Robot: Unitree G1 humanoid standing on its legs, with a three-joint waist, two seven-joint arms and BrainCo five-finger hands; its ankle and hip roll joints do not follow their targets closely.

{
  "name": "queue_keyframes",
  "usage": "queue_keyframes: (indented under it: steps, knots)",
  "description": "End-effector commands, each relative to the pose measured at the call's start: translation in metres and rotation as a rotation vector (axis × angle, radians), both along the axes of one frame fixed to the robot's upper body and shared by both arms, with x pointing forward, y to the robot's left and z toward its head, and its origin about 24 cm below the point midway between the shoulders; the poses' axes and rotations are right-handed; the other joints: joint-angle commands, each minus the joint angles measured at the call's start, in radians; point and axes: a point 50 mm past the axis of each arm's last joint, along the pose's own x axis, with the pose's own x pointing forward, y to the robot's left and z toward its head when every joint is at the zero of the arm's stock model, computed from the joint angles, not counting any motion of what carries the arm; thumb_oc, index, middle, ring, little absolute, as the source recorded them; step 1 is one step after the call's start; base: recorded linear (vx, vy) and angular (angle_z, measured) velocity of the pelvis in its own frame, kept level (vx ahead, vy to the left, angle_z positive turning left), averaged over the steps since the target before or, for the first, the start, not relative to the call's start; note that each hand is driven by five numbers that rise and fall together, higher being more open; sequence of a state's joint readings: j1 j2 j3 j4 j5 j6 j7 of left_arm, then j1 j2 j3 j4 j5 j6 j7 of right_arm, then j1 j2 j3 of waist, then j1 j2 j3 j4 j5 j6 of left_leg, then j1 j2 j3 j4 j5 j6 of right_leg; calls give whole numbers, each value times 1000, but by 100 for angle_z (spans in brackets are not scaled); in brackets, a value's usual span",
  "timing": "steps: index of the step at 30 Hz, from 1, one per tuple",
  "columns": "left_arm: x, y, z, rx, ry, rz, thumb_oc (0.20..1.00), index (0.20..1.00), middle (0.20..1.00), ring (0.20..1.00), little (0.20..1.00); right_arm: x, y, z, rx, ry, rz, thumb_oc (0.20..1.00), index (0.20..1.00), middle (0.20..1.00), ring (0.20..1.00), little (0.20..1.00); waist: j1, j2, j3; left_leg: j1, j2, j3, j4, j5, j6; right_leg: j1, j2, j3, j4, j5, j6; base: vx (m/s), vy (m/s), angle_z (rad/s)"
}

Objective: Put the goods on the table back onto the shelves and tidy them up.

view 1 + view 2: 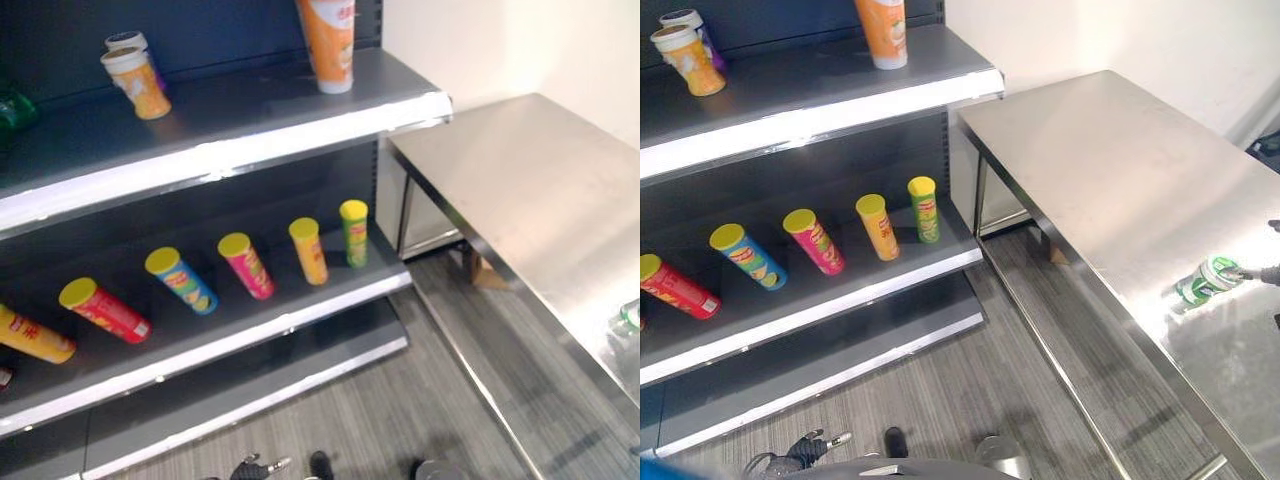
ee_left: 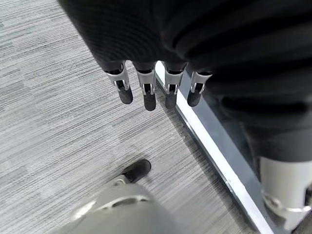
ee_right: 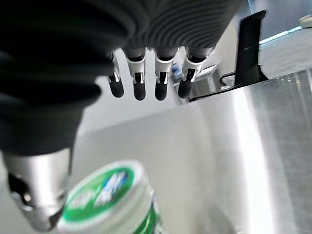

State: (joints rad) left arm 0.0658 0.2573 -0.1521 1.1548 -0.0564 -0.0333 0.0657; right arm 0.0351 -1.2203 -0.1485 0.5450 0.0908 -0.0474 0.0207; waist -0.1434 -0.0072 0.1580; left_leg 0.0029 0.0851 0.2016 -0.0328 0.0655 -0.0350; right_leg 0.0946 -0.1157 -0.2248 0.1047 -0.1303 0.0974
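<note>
Best to close on the jar's body below its lid, lift straight off the desk (image 1: 1110, 150), then carry over to the shelves (image 1: 820, 120) beside the tubes (image 1: 880, 225). Green-and-white jar (image 1: 1205, 280) standing near the desk's right edge. Right robot hand (image 3: 146, 85) over the jar, fingers straight and spread, thumb close beside the lid, nothing gripped yet. Left robot hand (image 2: 156, 90) hanging over the floor, fingers relaxed, empty.
</note>
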Motion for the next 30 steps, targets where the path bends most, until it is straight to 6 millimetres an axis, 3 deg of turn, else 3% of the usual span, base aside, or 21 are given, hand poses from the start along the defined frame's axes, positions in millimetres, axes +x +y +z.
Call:
queue_keyframes:
  steps: [1, 9, 26, 27, 28, 30]
  knots:
    - [10, 27, 9, 81, -13, 0, 1000, 1000, 1000, 1000, 1000, 13, 4, 13, -15, -70, 15, 1000, 1000, 1000, 1000, 1000, 27, -62, -13, 38, 88, 17, 49, -68, -116, -48, -18, 68, -104, 55, 37, 20, -41, 1]
    - [7, 21, 7, 61, -6, -9, 1000, 1000, 1000, 1000, 1000, 17, 5, -9, 22, 8, 3, 1000, 1000, 1000, 1000, 1000, 40, -50, -10, 41, 90, -2, 43, -56, -124, -36, -10, 54, -118, 52, 32, 11, -39, 4]
    - [6, 21, 7, 65, -8, -8, 1000, 1000, 1000, 1000, 1000, 25, 12, -32, 39, 31, -10, 1000, 1000, 1000, 1000, 1000, 48, -30, -11, 54, 87, -13, 26, -58, -125, -24, -12, 47, -126, 53, 34, 1, -3, 0]
    - [6, 21, 7, 66, -10, -7, 1000, 1000, 1000, 1000, 1000, 27, 14, -33, 41, 25, -3, 740, 740, 740, 740, 740, 48, -29, -10, 56, 87, -13, 24, -59, -124, -23, -12, 46, -126, 54, 34, 0, 0, 0]
    - [6, 21, 7, 65, -11, -9, 1000, 1000, 1000, 1000, 1000, 28, 16, -33, 42, 20, 1, 420, 420, 420, 420, 420, 49, -29, -10, 57, 87, -13, 24, -59, -124, -23, -13, 47, -126, 54, 35, 0, 0, 0]
    - [6, 20, 7, 65, -10, -8, 1000, 1000, 1000, 1000, 1000, 29, 16, -33, 38, 16, 3, 225, 225, 225, 225, 225, 49, -28, -10, 57, 87, -13, 24, -59, -123, -23, -13, 47, -126, 55, 35, 0, 0, 0]
